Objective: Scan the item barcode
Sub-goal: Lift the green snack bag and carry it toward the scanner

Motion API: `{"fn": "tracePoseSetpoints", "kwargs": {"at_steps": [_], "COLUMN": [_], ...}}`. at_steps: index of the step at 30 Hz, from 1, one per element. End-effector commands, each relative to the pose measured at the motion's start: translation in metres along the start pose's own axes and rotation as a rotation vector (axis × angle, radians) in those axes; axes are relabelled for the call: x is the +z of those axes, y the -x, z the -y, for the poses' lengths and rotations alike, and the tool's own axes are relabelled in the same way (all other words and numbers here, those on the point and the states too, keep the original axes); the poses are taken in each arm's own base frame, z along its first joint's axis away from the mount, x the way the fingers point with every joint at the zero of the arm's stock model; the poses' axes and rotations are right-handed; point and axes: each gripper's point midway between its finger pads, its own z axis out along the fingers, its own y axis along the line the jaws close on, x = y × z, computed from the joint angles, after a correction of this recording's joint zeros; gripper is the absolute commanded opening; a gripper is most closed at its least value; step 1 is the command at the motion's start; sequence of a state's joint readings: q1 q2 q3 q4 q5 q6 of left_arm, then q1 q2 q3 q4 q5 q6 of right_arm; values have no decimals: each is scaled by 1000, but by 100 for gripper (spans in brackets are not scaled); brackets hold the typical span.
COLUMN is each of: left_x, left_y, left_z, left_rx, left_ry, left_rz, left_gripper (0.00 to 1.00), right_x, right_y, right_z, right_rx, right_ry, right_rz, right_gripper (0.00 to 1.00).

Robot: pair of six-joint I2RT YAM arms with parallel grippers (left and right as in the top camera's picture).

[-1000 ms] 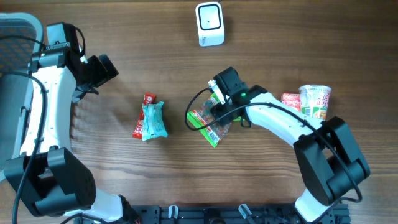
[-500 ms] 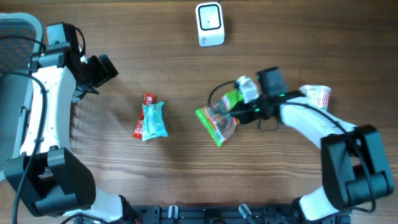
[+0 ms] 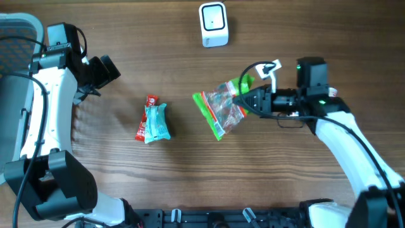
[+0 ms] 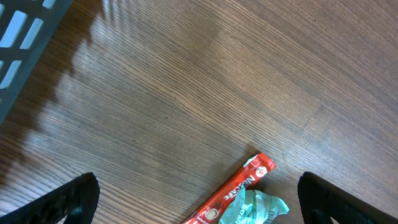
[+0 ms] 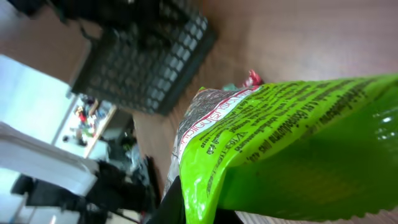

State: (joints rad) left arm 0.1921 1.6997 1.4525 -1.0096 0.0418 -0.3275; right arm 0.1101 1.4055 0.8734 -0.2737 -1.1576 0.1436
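Green snack bag (image 3: 221,109) pinched in right gripper (image 3: 245,101), print too blurred to read. Left gripper (image 4: 199,205) spread wide over red "Nescafe" stick (image 4: 239,186).

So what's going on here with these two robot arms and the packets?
The right arm's fingers are shut on one end of a green snack bag, holding it out over the wooden table. A small white scanner stands further up the table, and the bag is not in front of it yet. The left arm's fingers are wide open and hold nothing. Near them, a red stick packet and a teal packet lie together on the table.
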Motion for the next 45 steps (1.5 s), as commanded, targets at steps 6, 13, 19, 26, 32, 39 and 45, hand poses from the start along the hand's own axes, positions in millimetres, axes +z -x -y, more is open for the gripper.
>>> {"fn": "tracePoseSetpoints", "kwargs": {"at_steps": [6, 13, 19, 26, 32, 39, 45], "left_x": [-4, -4, -4, -4, -4, -4, -4], "left_y": [3, 3, 3, 3, 3, 3, 3], "left_z": [0, 0, 0, 0, 0, 0, 0], "left_rx": [5, 5, 5, 5, 5, 5, 4], "left_ry": [1, 1, 1, 1, 1, 2, 1], "left_rz": [14, 14, 14, 14, 14, 14, 14], "left_gripper": [100, 100, 100, 100, 100, 100, 100], "right_x": [-43, -50, -50, -44, -7, -42, -75], "right_y": [32, 37, 38, 41, -15, 43, 143], "right_z": [-75, -74, -72, -54, 52, 39, -8], "right_rx": [74, 123, 123, 110, 20, -157, -237], "right_ry": [305, 305, 296, 212, -482, -828, -973], "right_rz": [35, 43, 49, 97, -25, -15, -31], "right_gripper": [4, 4, 4, 4, 4, 4, 4]}}
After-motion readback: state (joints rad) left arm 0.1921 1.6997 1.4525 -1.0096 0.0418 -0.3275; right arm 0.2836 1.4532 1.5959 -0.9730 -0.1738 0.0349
